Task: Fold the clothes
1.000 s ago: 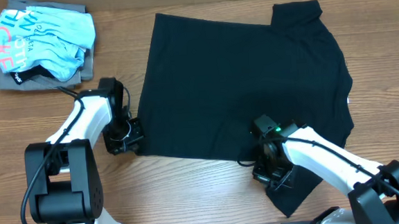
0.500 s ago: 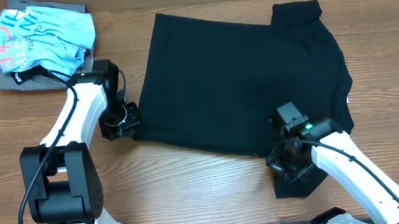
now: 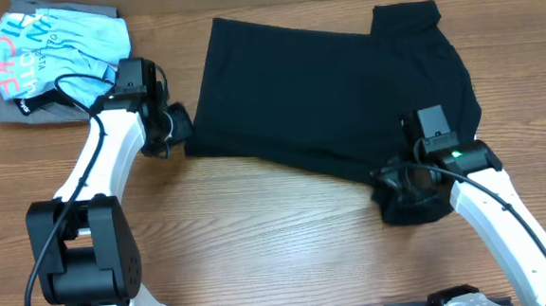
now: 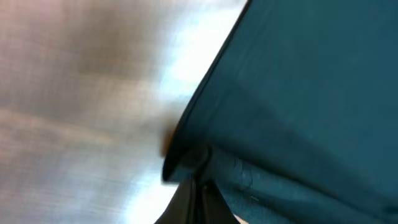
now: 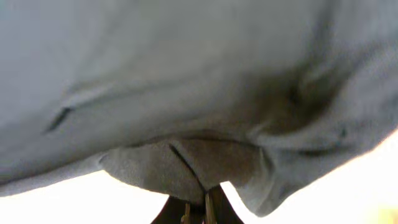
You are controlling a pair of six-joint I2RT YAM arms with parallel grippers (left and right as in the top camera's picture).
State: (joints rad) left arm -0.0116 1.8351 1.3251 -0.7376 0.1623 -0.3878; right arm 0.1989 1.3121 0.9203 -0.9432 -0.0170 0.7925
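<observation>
Evidently both claws had carried the shirt's [image 3: 326, 93] near hem away from the table's [image 3: 260, 249] near edge within the last second. The left claw [image 3: 175, 129], clamped on the hem's left corner, had gone from mid-table toward the far edge. The right claw [image 3: 400, 185], also closed, held a bunched wad of black cloth at the hem's right end and had moved toward the far edge. Bare wood showed where the lower part of the shirt had lain. The shirt itself lay across the far right half of the table, one sleeve toward the far edge.

By my reading, a bottom-to-top fold was under way but not finished. The hem was lifted or dragged, not yet laid over the chest, and the right end trailed nearer than the left, so the fold line ran slanted.

The table was light wood with visible grain. At its far-left corner a blue shirt [image 3: 53, 52] rested on a grey garment [image 3: 9, 110]. Nothing of the room showed beyond the table.
</observation>
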